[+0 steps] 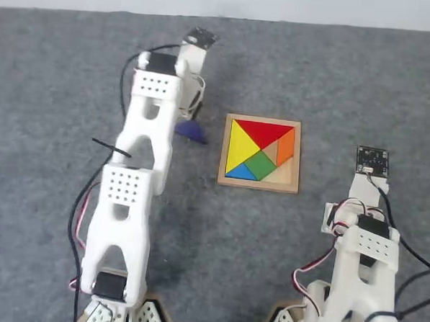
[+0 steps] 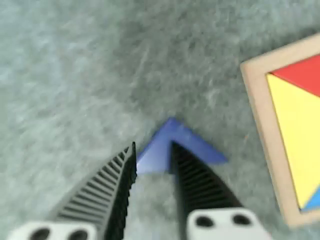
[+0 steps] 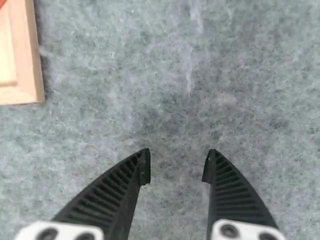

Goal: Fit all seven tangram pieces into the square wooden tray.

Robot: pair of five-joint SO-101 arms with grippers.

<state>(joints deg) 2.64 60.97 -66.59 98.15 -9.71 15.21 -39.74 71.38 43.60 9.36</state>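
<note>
your left gripper [image 2: 152,152] is closing its two fingers on the dark blue triangle [image 2: 172,132], one finger on each side. the triangle is on the grey carpet [image 2: 75,75], just beside the wooden tray [image 2: 255,100], to the tray's left in the high view.

i think the job now is to pick it up and carry it to the tray. hold it tight, because only a small bit of it sits between the fingers and it could twist or slip. lift it straight up first so it does not drag on the fuzzy carpet. then go over the tray's rim, not into it. the tray has coloured pieces [image 1: 255,145] inside, and bare wood [image 1: 281,173] shows near its lower right corner. aim there, i think, and turn the triangle so its edges line up before you let go.

your left arm [image 1: 139,164] is stretched far out over the carpet, with the wrist bent down at the triangle. your right arm [image 1: 365,248] is tucked in close to its base, right of the tray. your right gripper [image 3: 175,167] is open with nothing in it, over the carpet by a tray corner.
</note>
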